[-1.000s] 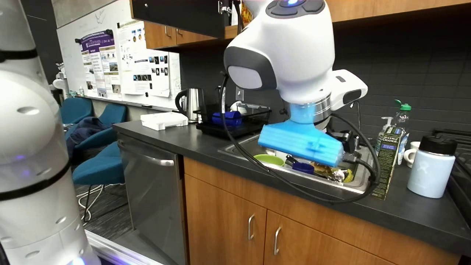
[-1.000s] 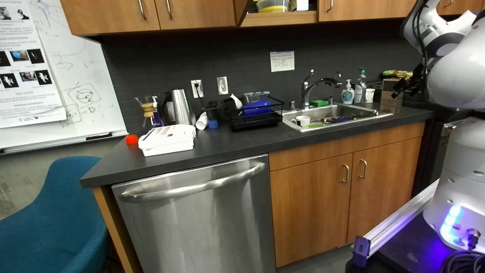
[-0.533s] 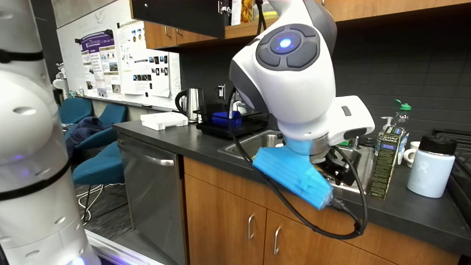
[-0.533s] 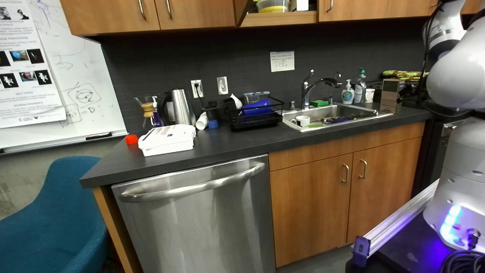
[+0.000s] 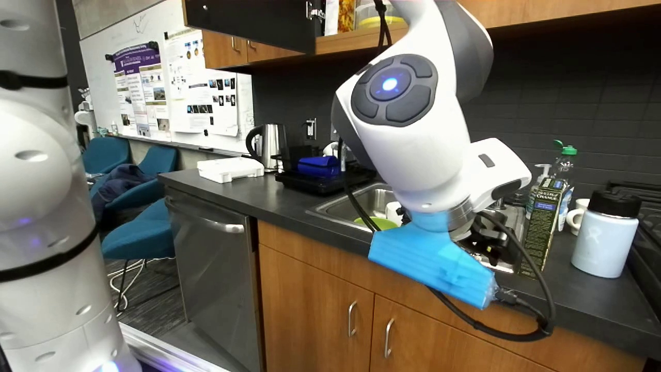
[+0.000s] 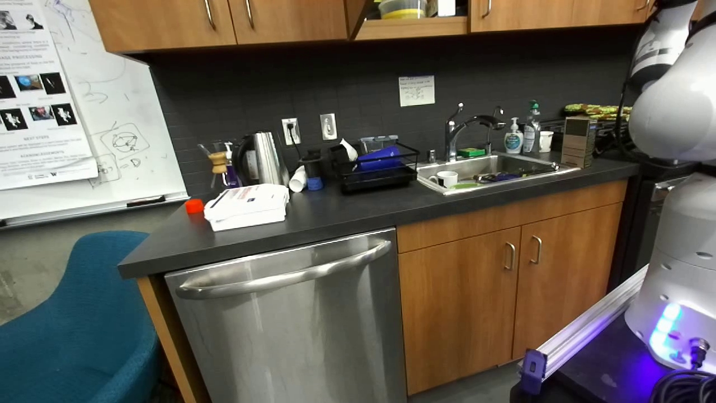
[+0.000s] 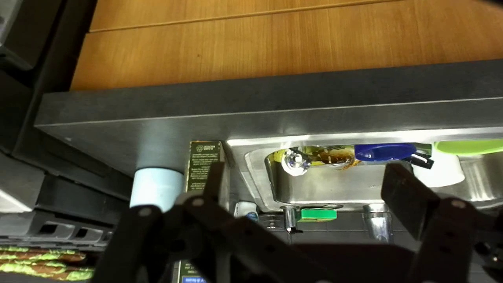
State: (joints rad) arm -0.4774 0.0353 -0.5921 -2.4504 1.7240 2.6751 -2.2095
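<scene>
My gripper (image 7: 304, 177) is open and empty in the wrist view, its dark fingers wide apart. In an exterior view it hangs above the sink's right end (image 5: 490, 245), partly behind the blue-wrapped wrist part (image 5: 434, 263). The steel sink (image 7: 251, 165) lies beyond the fingers. It holds a blue cup (image 7: 385, 152), a green bowl (image 7: 467, 146), a white mug (image 7: 442, 171) and a clear shiny item (image 7: 295, 162). A tall dark-green box (image 7: 202, 159) stands beside the sink, behind the left finger in the wrist view. Whether the gripper touches it cannot be told.
A light-blue bottle (image 5: 605, 240) stands right of the box. Soap bottles (image 6: 523, 137) and a faucet (image 6: 472, 120) are behind the sink. A black dish rack (image 6: 377, 180), kettle (image 6: 268, 159) and white case (image 6: 246, 207) stand along the counter. An open cabinet door (image 5: 248, 23) hangs above.
The arm has come down and tilted, lowering the gripper toward the sink's right end. Over the last half second it has shifted slightly right. The things on the counter have not moved.
</scene>
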